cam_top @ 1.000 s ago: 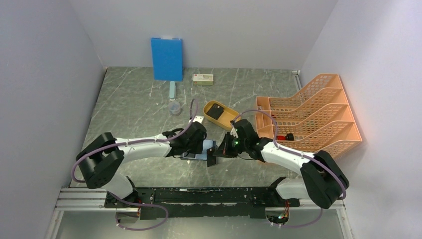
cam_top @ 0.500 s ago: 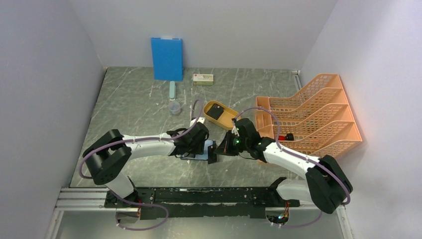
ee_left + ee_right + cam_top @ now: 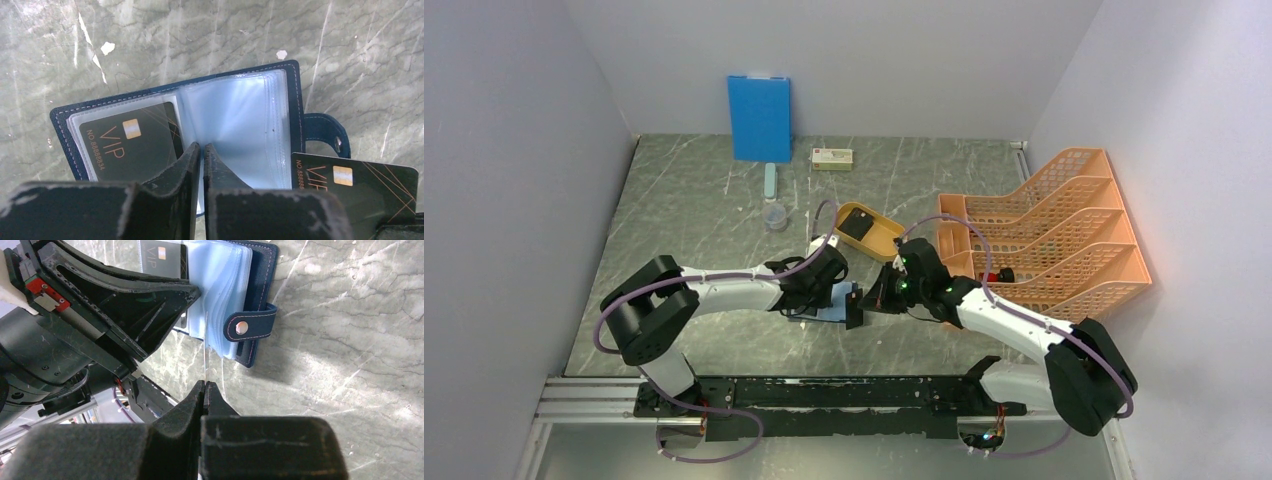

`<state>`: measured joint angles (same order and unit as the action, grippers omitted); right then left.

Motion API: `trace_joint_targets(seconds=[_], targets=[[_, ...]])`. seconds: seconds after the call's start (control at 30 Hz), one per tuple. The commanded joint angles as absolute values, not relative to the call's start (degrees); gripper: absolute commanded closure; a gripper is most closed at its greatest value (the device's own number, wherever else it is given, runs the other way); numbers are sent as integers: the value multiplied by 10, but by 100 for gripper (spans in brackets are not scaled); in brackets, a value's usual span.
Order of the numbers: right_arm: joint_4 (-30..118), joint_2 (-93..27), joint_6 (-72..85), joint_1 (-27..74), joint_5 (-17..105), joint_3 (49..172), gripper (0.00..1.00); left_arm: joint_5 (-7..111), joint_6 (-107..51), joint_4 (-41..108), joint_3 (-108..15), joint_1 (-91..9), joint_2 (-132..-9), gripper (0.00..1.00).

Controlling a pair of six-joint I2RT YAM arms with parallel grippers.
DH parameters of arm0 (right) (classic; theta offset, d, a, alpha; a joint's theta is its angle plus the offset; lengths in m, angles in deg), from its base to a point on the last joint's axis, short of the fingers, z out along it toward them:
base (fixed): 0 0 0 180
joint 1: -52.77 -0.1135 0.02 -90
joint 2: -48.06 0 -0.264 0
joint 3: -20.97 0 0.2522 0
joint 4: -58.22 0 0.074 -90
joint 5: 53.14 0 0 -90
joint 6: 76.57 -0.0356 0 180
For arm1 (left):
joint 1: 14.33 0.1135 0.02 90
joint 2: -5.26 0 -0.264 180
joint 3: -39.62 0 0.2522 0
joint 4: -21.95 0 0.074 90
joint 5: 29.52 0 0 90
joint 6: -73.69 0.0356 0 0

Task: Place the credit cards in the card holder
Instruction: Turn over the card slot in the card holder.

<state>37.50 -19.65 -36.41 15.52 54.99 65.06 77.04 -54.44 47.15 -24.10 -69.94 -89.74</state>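
Our right claw (image 3: 205, 385) pinches a card (image 3: 360, 190) by its edge, at 4 o'clock of the open holder (image 3: 320, 131) lying on the worktop (image 3: 150, 40). Our left claw (image 3: 201, 146), pressed together, sits over its sleeves (image 3: 235, 110). We judge the card stiff, slick, light; the sleeves floppy, needing pinning.

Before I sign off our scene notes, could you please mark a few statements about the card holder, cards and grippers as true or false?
1. The card holder lies open on the table. True.
2. A VIP card already sits in one sleeve. True.
3. The right gripper is empty. False: it pinches a second card.
4. The snap tab is fastened. False: it sticks out free.
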Motion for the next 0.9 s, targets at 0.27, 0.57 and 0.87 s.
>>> trace_joint_targets(seconds=[0.27,0.57,0.87], targets=[[389,-219,-353,159,560,657,100,790,-541,468,-223,-701,-910,95],[400,-190,-366,159,543,659,100,792,-542,470,-220,-701,-904,95],[413,-233,-362,159,585,676,100,795,-543,472,-220,-701,-901,95]])
